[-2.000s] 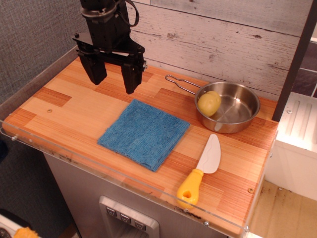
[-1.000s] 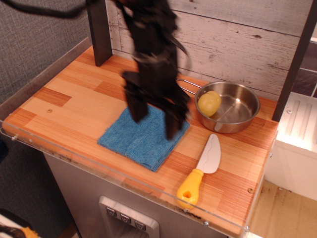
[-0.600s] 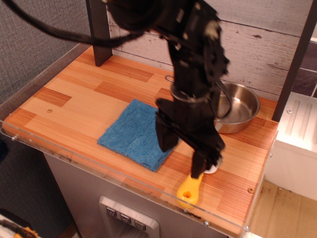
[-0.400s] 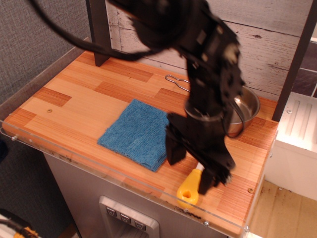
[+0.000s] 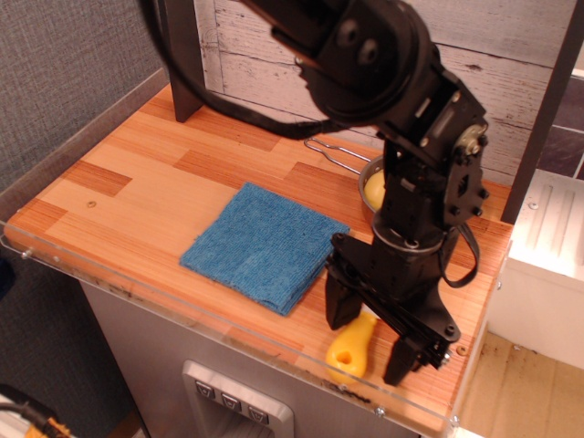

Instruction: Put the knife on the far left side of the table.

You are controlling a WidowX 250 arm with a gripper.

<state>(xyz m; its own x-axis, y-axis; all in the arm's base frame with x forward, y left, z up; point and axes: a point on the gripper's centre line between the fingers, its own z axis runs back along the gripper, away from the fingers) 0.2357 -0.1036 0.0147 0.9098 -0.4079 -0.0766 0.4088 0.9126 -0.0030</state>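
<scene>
The knife's yellow-orange handle [image 5: 350, 349] lies near the front right edge of the wooden table [image 5: 137, 196]; its white blade is hidden behind my arm. My black gripper [image 5: 370, 338] is open and low over the table. One finger [image 5: 341, 303] stands left of the handle and the other [image 5: 401, 356] right of it, so the fingers straddle the handle. They are not closed on it.
A blue cloth [image 5: 260, 245] lies in the middle of the table. A steel pan with a yellow ball [image 5: 372, 187] in it is mostly hidden behind my arm at the back right. A clear acrylic rim [image 5: 182, 315] runs along the front edge. A dark post [image 5: 180, 64] stands at the back left.
My arm has swung from the back left, across the cloth, to the front right and lowered. The open fingers now stand on either side of the knife handle. The knife has not moved.
</scene>
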